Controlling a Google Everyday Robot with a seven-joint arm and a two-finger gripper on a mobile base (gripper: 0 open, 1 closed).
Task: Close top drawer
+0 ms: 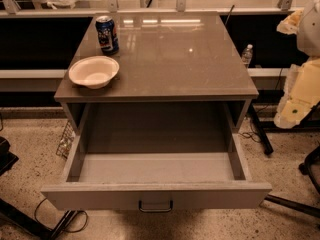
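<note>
The top drawer (155, 196) of the grey cabinet is pulled far out toward the camera. Its inside (155, 166) is empty. The flat front panel has a small dark bar handle (155, 207) at its centre. The lower drawer fronts are hidden under it. My gripper (292, 111) is the cream-coloured end of the arm at the right edge. It hangs beside the cabinet's right side, apart from the drawer, well above the drawer opening.
A blue can (107, 34) and a white bowl (94, 71) stand on the cabinet top (175, 54) at the left. A water bottle (247, 54) is behind on the right. Dark stand legs (260, 131) and a chair base (311, 169) are on the right floor. Cables and dark legs (47, 224) lie at bottom left.
</note>
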